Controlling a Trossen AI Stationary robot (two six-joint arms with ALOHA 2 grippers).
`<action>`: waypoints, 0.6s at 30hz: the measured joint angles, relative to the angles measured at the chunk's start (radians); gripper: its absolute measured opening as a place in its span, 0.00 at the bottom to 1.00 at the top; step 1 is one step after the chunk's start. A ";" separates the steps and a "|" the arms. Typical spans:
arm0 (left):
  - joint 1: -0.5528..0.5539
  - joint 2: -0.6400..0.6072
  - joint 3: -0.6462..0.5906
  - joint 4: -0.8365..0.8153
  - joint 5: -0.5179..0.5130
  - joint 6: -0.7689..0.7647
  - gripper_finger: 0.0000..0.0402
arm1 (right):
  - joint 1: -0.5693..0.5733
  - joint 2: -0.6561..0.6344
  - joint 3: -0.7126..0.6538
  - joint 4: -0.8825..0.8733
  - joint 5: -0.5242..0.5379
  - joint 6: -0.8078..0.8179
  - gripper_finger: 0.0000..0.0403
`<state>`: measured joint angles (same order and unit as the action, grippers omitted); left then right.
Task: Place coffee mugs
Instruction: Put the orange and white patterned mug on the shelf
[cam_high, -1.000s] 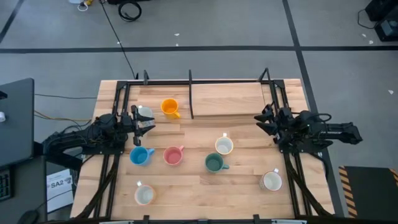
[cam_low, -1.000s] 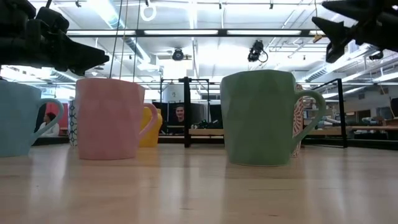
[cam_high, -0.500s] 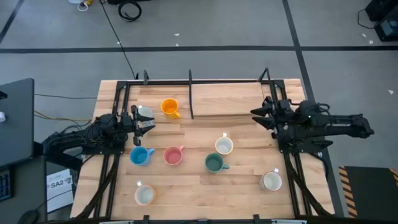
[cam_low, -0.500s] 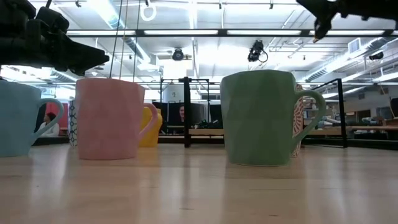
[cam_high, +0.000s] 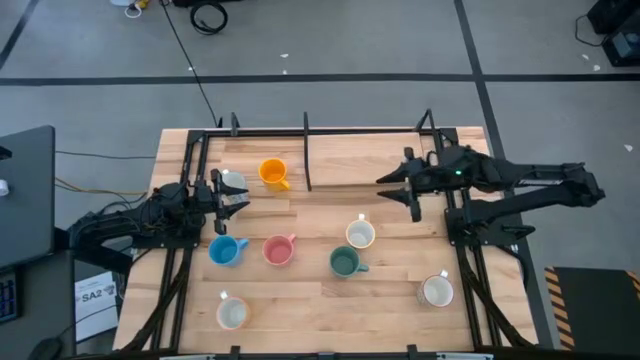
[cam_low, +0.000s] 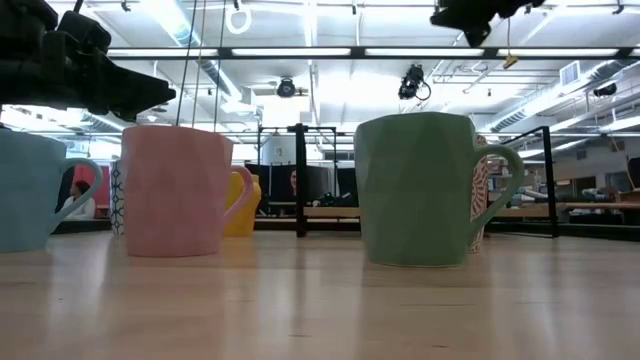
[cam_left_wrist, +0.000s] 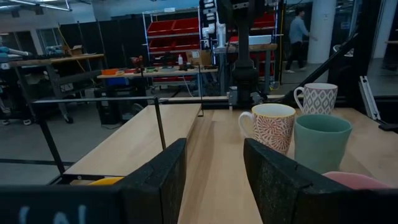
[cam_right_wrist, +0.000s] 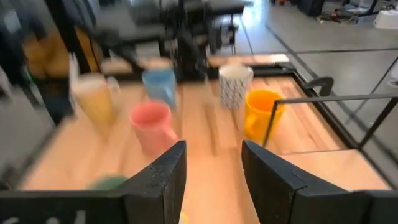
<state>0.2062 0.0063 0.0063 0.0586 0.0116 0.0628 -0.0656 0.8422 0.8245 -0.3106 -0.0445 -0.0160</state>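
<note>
Wooden worktop (cam_high: 330, 300) carried mugs; right hand (cam_high: 398, 190), fingers spread and empty, should descend squarely over the patterned mug (cam_high: 360, 234)'s rim.

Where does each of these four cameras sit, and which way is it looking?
High view: above the table, looking straight down; both arms show, left gripper and right gripper.
Low view: at tabletop height, level past the pink mug and teal-green mug into the room; arms enter from above.
Left wrist view: on the left arm, facing across the table; its open fingers show.
Right wrist view: on the right arm, facing the opposite way; its open fingers show.
Shared: the high and right wrist views both show the orange mug.
</note>
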 joint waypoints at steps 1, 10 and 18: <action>0.000 0.000 0.000 0.000 0.000 0.000 0.42 | -0.004 0.023 0.021 -0.030 0.000 -0.037 0.40; 0.000 0.000 0.000 0.000 0.000 0.000 0.42 | -0.087 0.200 0.132 -0.219 -0.057 -0.223 0.40; 0.000 0.000 0.000 0.000 0.000 0.000 0.42 | -0.167 0.317 0.155 -0.275 -0.165 -0.374 0.40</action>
<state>0.2062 0.0063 0.0063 0.0586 0.0115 0.0628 -0.2324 1.1596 0.9794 -0.5857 -0.2091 -0.3895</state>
